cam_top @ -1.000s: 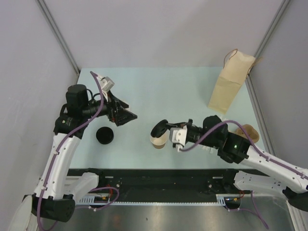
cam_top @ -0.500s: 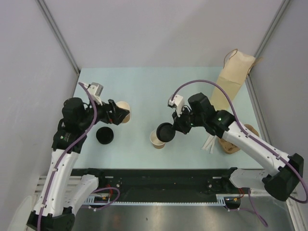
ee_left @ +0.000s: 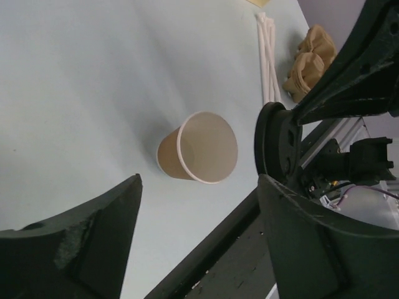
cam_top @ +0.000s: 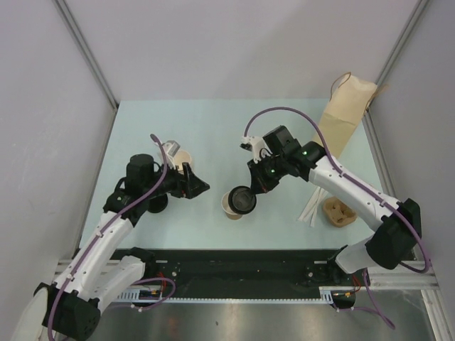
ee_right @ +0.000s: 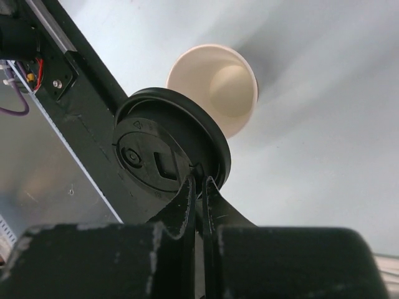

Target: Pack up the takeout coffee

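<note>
The left claw [cam_top: 195, 181] stands wide apart and empty, its arm bent low over the bench [cam_top: 213, 128], probably ready to steady the open cup [ee_left: 198, 156] just ahead of its fingers. A second cup [cam_top: 182, 158] sits beside its wrist. The right claw [ee_right: 199, 184], its arm reaching in and angled down, pinches a black lid [ee_right: 165, 152] by the rim. The lid is tilted at the open cup's mouth, likely for capping.

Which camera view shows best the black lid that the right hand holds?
The right wrist view: the lid fills the middle, its face plain, its rim pinched by the right hand near the open cup. The top view shows it small and dark; the left wrist view shows it edge-on.
</note>
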`<action>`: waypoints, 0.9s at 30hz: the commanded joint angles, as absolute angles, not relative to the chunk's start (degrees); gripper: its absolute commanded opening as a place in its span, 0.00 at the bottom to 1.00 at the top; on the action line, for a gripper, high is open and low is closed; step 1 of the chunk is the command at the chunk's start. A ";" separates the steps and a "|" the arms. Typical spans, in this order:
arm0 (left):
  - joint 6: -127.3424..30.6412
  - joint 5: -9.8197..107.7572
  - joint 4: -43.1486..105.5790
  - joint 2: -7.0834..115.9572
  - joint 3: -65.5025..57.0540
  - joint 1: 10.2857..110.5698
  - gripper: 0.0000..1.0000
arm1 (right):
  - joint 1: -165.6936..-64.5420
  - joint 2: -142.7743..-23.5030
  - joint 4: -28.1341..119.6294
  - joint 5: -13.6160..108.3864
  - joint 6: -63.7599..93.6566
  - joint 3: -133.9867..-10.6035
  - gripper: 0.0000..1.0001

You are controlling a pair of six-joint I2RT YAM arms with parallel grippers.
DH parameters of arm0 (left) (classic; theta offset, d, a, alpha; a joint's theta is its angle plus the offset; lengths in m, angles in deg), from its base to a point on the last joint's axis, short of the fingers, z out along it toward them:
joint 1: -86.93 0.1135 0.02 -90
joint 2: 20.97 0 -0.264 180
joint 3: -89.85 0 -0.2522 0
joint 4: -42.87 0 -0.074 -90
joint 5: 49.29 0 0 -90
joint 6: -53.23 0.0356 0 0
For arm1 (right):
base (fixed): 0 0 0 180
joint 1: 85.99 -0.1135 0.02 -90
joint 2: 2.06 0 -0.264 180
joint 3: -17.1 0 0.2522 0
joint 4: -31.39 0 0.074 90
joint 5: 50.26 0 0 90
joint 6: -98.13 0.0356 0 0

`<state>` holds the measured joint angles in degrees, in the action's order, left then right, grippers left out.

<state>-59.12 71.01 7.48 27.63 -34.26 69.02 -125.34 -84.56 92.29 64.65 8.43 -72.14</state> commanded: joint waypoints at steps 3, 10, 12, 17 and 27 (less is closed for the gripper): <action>-59.80 76.48 13.47 28.60 -36.05 67.59 0.68 | -128.17 -90.38 99.90 58.57 8.31 -80.77 0.00; -59.97 77.27 14.70 28.95 -37.81 67.33 0.58 | -130.02 -94.95 102.45 52.57 6.90 -87.27 0.00; -60.76 78.06 15.66 29.04 -39.38 67.06 0.55 | -129.85 -96.27 102.63 53.88 6.99 -88.15 0.00; -62.17 78.50 17.51 29.22 -40.71 66.98 0.53 | -129.50 -98.65 102.63 56.62 7.26 -88.77 0.00; -62.52 78.33 18.30 28.86 -41.24 66.98 0.56 | -128.79 -102.87 103.16 59.25 7.43 -90.79 0.00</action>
<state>-61.44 77.15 15.40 29.51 -40.82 67.29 -128.99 -102.17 102.34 57.37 7.49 -87.75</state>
